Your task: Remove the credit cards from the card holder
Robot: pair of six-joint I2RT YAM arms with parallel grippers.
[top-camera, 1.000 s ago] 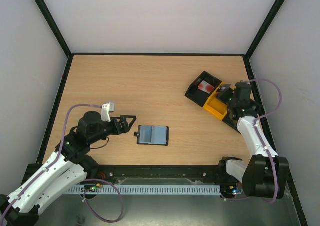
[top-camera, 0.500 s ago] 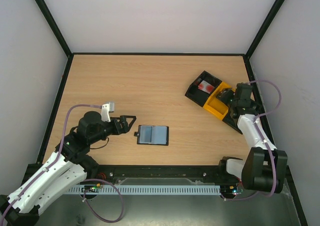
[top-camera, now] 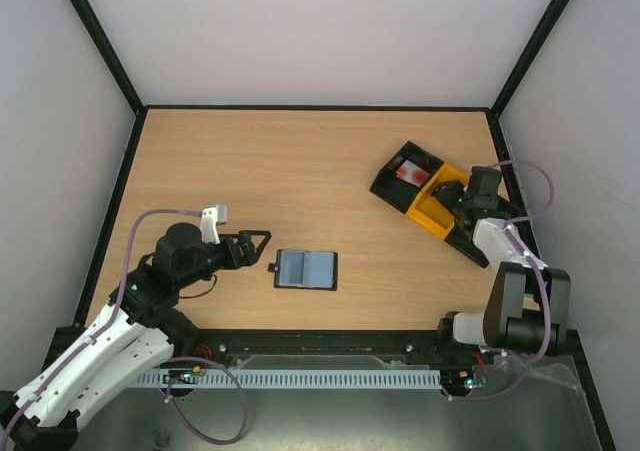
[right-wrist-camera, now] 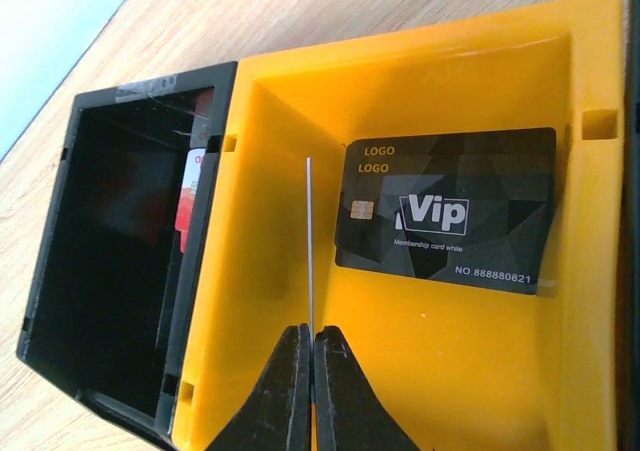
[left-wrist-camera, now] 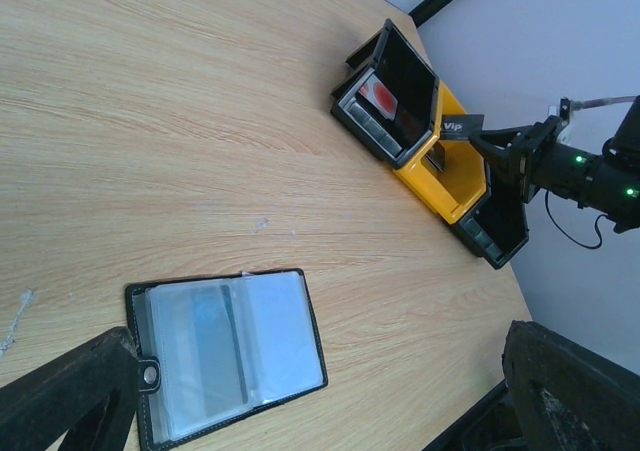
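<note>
The card holder (top-camera: pixel 305 269) (left-wrist-camera: pixel 225 356) lies open and flat on the wood table, black-edged, with empty, pale blue-grey clear sleeves. My left gripper (top-camera: pixel 262 248) (left-wrist-camera: pixel 320 411) is open just left of it, one finger on either side of its near end, touching nothing. My right gripper (top-camera: pixel 455 199) (right-wrist-camera: pixel 312 333) is shut on a thin credit card (right-wrist-camera: pixel 310 241), seen edge-on and upright over the yellow compartment (right-wrist-camera: pixel 450 371). A black credit card (right-wrist-camera: pixel 445 211) printed "Vip" is inside that compartment.
The black-and-yellow three-compartment tray (top-camera: pixel 425 211) (left-wrist-camera: pixel 460 196) sits slantwise at the right, near the side wall. A red-and-white object (top-camera: pixel 408 172) (right-wrist-camera: pixel 190 201) rests in its far black compartment. Black frame rails border the table.
The right arm has shifted its pose, its forearm drawn closer to the table, while its gripper stays over the tray. The left arm and the card holder have not moved.
</note>
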